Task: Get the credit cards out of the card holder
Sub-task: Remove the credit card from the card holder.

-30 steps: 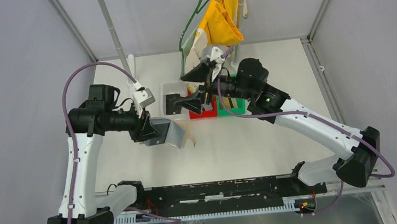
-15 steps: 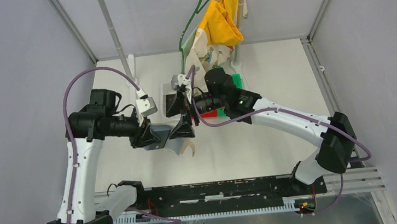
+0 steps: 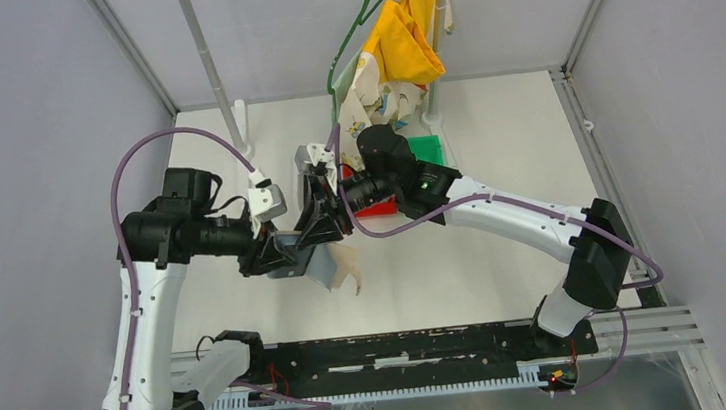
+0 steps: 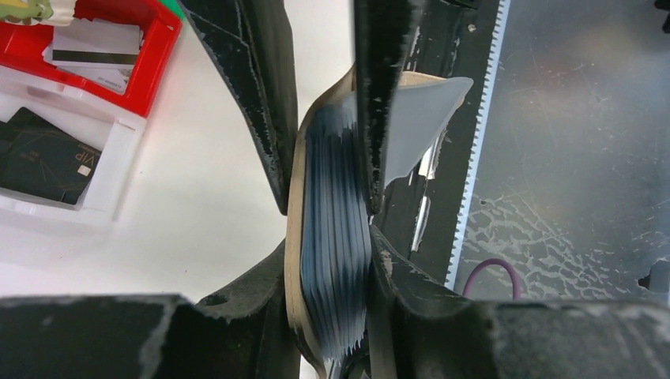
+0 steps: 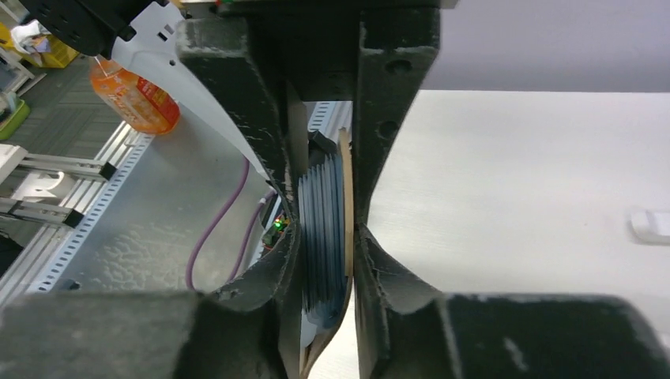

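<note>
1. The card holder (image 3: 338, 265) is held up between the two arms over the middle of the worktop (image 3: 493, 132). The bins sit at 12 o'clock from it.
2. The left pincer (image 4: 332, 272) is pressed together on the holder, squeezing its tan covers and the packed sleeves (image 4: 336, 181) between them.
3. The right pincer (image 5: 324, 249) reaches in from about 1 o'clock in the top view and pinches the same pack. One finger lies on the sleeves and the other on a tan cover.
4. Some credit cards (image 4: 49, 162) are already out: a black one in the white bin (image 4: 118, 158) and pale ones in the red bin (image 4: 162, 47). The sleeves are seen edge-on, so I cannot tell how many cards are left in them.
5. To my eye the right pincer spans too much, so a pull now would likely tug the whole holder against the left grip.
6. It would do better to catch only one card's exposed edge. It should then draw that card straight along its sleeve's opening while the left pincer stays firm and level.
7. Twisting should be avoided, since the slick sleeves may buckle or let the card slip.
</note>
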`<state>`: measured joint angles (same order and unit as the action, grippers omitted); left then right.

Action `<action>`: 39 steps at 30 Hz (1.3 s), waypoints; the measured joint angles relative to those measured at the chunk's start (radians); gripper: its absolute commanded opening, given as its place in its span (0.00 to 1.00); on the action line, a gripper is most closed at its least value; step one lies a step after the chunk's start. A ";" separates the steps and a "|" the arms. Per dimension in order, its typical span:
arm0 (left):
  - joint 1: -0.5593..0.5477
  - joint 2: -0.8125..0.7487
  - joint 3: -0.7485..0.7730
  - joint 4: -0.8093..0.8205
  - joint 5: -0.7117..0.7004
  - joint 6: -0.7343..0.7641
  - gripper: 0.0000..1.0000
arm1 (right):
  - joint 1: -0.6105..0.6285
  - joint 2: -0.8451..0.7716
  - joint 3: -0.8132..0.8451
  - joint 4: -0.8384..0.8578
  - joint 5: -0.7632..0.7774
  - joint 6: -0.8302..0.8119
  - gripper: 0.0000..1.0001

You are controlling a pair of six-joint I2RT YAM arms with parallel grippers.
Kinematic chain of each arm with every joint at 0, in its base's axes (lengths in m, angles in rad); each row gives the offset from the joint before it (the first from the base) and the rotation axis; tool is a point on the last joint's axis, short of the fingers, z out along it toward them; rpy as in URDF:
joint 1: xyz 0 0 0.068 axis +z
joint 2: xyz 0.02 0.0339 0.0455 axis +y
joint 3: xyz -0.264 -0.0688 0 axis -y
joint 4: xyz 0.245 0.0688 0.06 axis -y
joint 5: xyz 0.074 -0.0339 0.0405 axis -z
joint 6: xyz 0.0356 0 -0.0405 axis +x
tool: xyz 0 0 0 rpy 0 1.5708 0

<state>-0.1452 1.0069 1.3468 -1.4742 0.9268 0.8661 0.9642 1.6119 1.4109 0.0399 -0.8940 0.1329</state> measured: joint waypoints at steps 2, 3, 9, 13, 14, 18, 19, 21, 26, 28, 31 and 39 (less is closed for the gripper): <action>-0.003 -0.007 0.000 -0.009 0.008 0.001 0.02 | -0.002 0.005 0.001 0.003 -0.021 0.002 0.23; -0.003 -0.009 0.000 -0.014 0.010 0.001 0.02 | -0.002 0.005 0.001 0.003 -0.026 0.002 0.37; -0.010 -0.010 0.000 -0.014 0.021 0.003 0.02 | -0.002 0.006 0.013 -0.036 -0.043 -0.006 0.53; -0.011 -0.010 0.000 -0.014 0.022 0.003 0.02 | -0.002 0.006 0.014 -0.080 -0.045 -0.020 0.12; -0.013 -0.011 0.000 -0.016 0.023 0.002 0.02 | -0.002 0.007 0.014 -0.082 -0.043 -0.027 0.02; -0.014 -0.011 0.000 -0.018 0.035 0.002 0.45 | -0.013 0.007 0.019 -0.080 -0.045 -0.008 0.00; -0.013 -0.011 0.000 -0.015 0.039 0.002 0.52 | -0.018 0.007 0.015 -0.068 -0.047 0.010 0.00; -0.013 -0.011 0.001 -0.006 0.054 0.002 0.59 | -0.032 -0.002 -0.028 0.026 -0.048 0.089 0.00; -0.014 -0.018 -0.026 0.022 0.121 0.002 0.57 | -0.092 -0.062 -0.190 0.334 -0.056 0.330 0.00; -0.014 -0.022 -0.042 0.031 0.155 0.002 0.53 | -0.104 -0.074 -0.202 0.406 -0.066 0.397 0.00; -0.014 -0.022 -0.053 0.032 0.204 -0.005 0.48 | -0.108 -0.088 -0.204 0.487 -0.067 0.447 0.00; -0.014 -0.010 -0.034 0.075 0.325 -0.110 0.56 | -0.116 -0.115 -0.227 0.582 -0.082 0.503 0.00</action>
<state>-0.1589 0.9970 1.3128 -1.3991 1.2514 0.7559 0.8478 1.4971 1.1843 0.6216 -0.9756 0.6357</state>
